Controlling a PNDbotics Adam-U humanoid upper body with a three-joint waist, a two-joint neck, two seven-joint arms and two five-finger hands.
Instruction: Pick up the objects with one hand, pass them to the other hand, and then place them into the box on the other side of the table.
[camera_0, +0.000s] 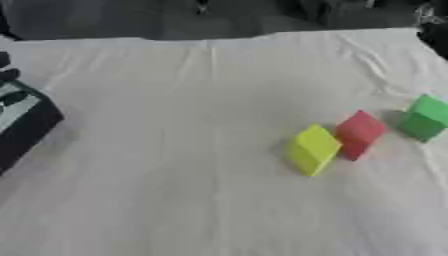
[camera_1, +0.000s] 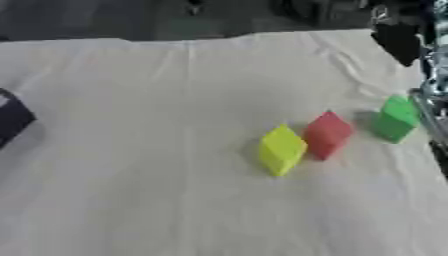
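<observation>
Left hand: only a couple of dark finger shapes poke in at the left edge of the left eye view, above the box; can't tell how far open it is, and it doesn't visibly hold or touch any block. Right side: a silvery arm part runs down the right edge of the right eye view, just beside the green block, w/ a black shape above it near the table's far corner; no right hand to make out there.

Out from there: dark open-topped box sits at the table's left edge, pale contents inside, too blurred to name. Well apart, on the right half of the white wrinkled tablecloth, three blocks in a rising row: yellow foam-like cube, then red cube just beside it, nearly touching, then green cube near the right edge w/ a small gap. Between box & blocks, just cloth.
</observation>
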